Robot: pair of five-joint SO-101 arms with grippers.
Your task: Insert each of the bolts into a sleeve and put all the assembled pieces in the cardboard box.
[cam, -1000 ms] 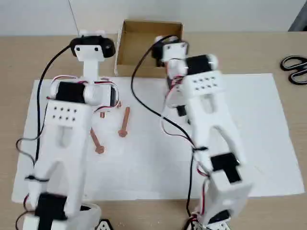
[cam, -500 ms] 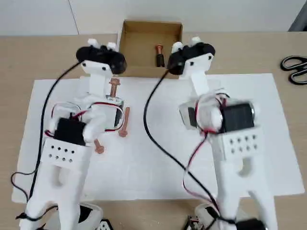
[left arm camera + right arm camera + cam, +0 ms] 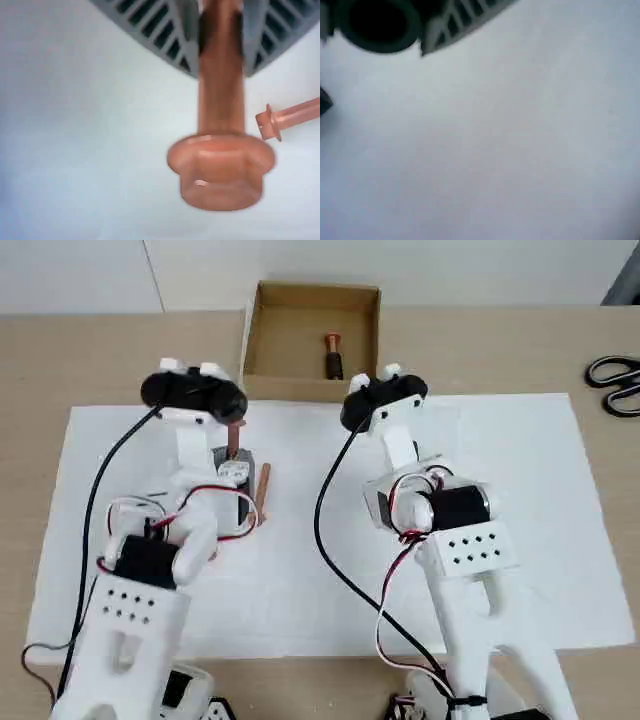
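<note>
Copper bolt (image 3: 220,150) tip hidden in L gripper (image 3: 220,65).

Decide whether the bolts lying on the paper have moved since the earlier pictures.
No. The lying bolts keep their spots on the white paper, same gap to the cardboard box.

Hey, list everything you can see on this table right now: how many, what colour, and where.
Cardboard box: one, brown, far side of the table.
Assembled piece: one, copper and black, inside the box.
Loose bolts: two, copper, lying on the paper.
Held bolt: one, copper, in the left arm's jaws.
Sleeves: two, black, one in the right arm's jaws, one lying on the paper.
Paper: one sheet, white, under both arms.
Scissors: one pair, black, right edge.
Table: one, wood.
Left arm: white, jaws shut.
Right arm: white, jaws shut.
</note>
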